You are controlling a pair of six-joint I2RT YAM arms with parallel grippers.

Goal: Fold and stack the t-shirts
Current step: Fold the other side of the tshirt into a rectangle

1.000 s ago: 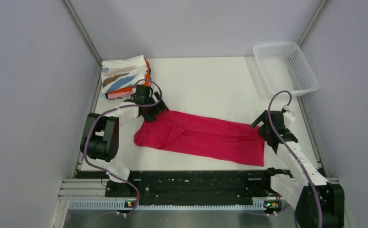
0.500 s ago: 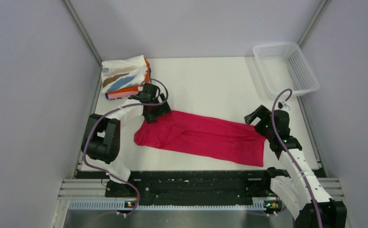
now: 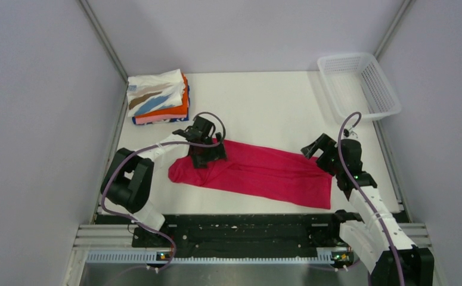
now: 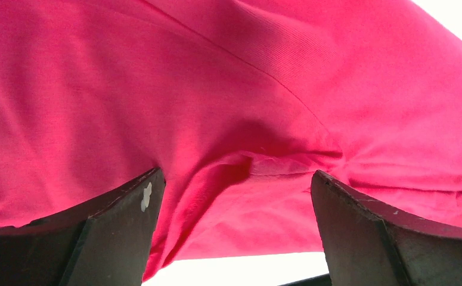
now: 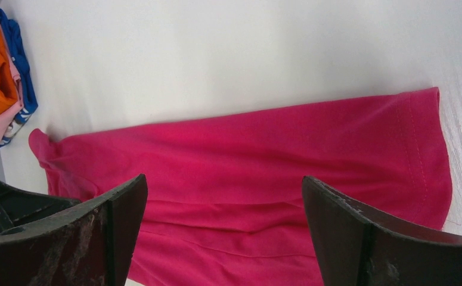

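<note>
As left gripper [image 4: 234, 182] and right gripper [image 5: 225, 179] gape empty, a t-shirt [image 3: 258, 173] lies on the table [image 3: 264, 107] (white, grey-walled).

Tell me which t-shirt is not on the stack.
The magenta-red t-shirt, lying stretched out alone; the streaked white, orange, pink and blue ones sit folded in the far-left pile.

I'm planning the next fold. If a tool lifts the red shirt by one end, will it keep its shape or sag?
Probably sag: the red shirt lies flat with soft creases and puckers, so it looks floppy. It seems thin, so likely light. Pushed, it would probably bunch up rather than slide whole across the table.
</note>
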